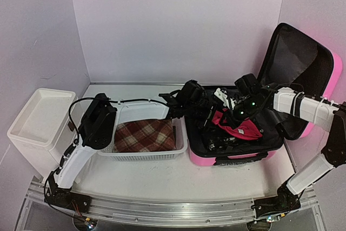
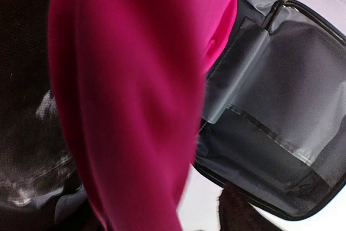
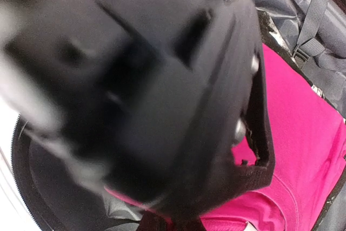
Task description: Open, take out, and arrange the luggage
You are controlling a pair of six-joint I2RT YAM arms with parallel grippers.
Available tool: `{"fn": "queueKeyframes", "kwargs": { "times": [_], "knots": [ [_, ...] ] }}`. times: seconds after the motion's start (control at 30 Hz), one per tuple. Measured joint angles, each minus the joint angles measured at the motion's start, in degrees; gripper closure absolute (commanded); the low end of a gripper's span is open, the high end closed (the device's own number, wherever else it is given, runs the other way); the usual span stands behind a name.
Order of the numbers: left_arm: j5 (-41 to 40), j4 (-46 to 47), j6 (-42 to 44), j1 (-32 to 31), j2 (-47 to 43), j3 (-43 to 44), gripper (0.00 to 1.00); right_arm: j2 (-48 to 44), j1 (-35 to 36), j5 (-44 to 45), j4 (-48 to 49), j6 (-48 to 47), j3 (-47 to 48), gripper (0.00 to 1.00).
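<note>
The pink luggage [image 1: 227, 158] lies open at the right, its lid [image 1: 297, 63] standing against the wall, black lining showing. A magenta garment [image 1: 240, 128] lies bunched inside among dark items. My left gripper [image 1: 212, 113] reaches over the basket into the case, at the garment's left end. The garment [image 2: 130, 106] fills the left wrist view and hides the fingers; grey lining [image 2: 270, 106] shows behind. My right gripper [image 1: 236, 113] grips the garment from the right. In the right wrist view a blurred black object [image 3: 162, 90] blocks the jaws, with the garment [image 3: 308, 133] below.
A white mesh basket [image 1: 181, 144] holding a folded plaid cloth [image 1: 145, 136] stands just left of the luggage. A white drawer unit [image 1: 38, 117] stands at the far left. Walls close in on three sides. Grey straps [image 3: 313, 20] cross the lining.
</note>
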Motion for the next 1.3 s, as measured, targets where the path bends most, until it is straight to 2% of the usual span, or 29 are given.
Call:
{"fn": "queueKeyframes", "kwargs": {
  "times": [0.13, 0.27, 0.3, 0.33, 0.4, 0.47, 0.57, 0.83, 1.03, 1.2, 1.3],
  "knots": [
    [-1.1, 0.7, -0.8, -0.2, 1.3, 0.4, 0.67, -0.7, 0.0, -0.7, 0.0, 0.1, -0.2, 1.00],
    [-2.9, 1.1, 2.2, -0.3, 1.4, 0.6, 0.95, -1.3, 0.0, -0.9, 0.0, 0.6, -0.3, 0.99],
    [-3.3, 1.1, 3.4, -0.3, 1.4, 0.7, 0.99, -1.5, 0.0, -0.8, 0.0, 0.8, -0.4, 0.89],
    [-3.7, 1.2, 4.9, -0.3, 1.4, 0.7, 1.00, -1.8, 0.0, -0.8, 0.0, 1.1, -0.5, 0.76],
    [-4.2, 1.4, 8.0, -0.3, 1.4, 0.6, 1.00, -2.4, 0.0, -0.3, -0.3, 2.5, -0.6, 0.68],
    [-5.3, 1.4, 12.0, -0.4, 1.0, -0.3, 1.00, -3.7, 0.0, 0.5, -1.2, 4.2, -0.6, 0.51],
    [-6.7, 1.4, 18.4, -0.4, -1.2, -4.5, 1.00, -7.5, 0.0, 2.6, -3.8, 7.5, -0.5, 0.41],
    [-11.3, -6.8, 33.2, -0.6, -10.6, -9.4, 1.00, -17.1, 0.0, 10.3, -10.8, 12.1, 2.5, 0.39],
    [-12.1, -10.5, 40.0, -0.6, -18.8, -14.4, 1.00, -17.2, 0.0, 11.9, -13.0, 12.9, 3.3, 0.40],
    [-13.4, -17.0, 47.5, -0.6, -23.0, -16.5, 1.00, -15.7, 0.0, 12.1, -14.0, 14.0, 3.3, 0.41],
    [-13.9, -19.8, 52.0, -0.4, -27.6, -21.3, 1.00, -15.0, 0.0, 12.0, -14.3, 14.6, 3.3, 0.42]
  ]
}}
